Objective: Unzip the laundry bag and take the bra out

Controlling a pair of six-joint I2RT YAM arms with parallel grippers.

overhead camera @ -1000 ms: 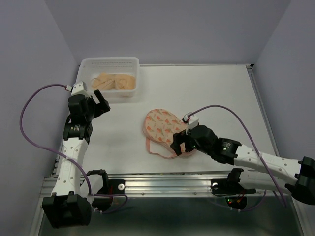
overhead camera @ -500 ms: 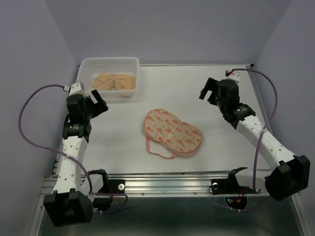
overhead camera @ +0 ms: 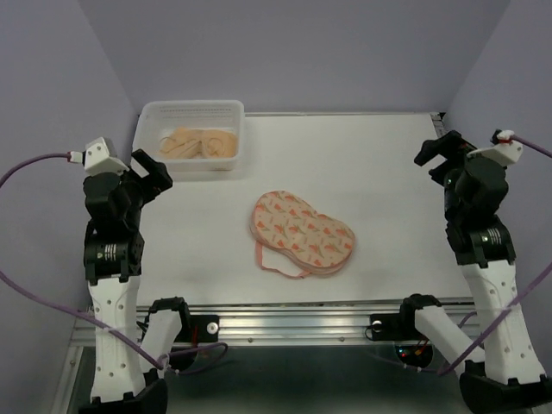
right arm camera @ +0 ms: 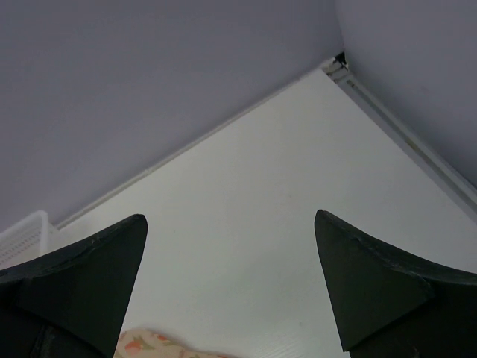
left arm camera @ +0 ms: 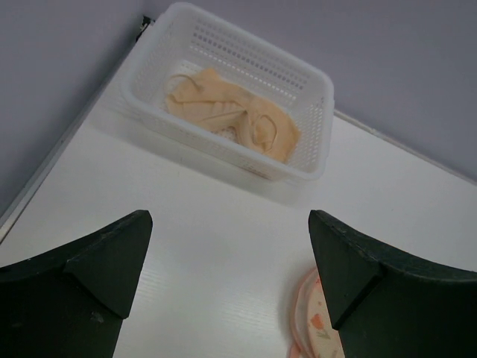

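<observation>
The peach-pink printed laundry bag lies flat in the middle of the table, its pink strap loop toward the near edge. Its edge shows in the left wrist view and the right wrist view. A beige bra lies in the white perforated basket at the back left, and also shows in the left wrist view. My left gripper is open and empty, raised at the left near the basket. My right gripper is open and empty, raised at the far right, well away from the bag.
The white basket's rim stands against the back wall. A raised rail runs along the table's right edge. Purple walls close in the back and both sides. The arm bases and a metal rail sit at the near edge.
My right arm left the bag, swung to the back right, then pulled back to the far right. My left arm drew back leftward. The bag stayed put.
</observation>
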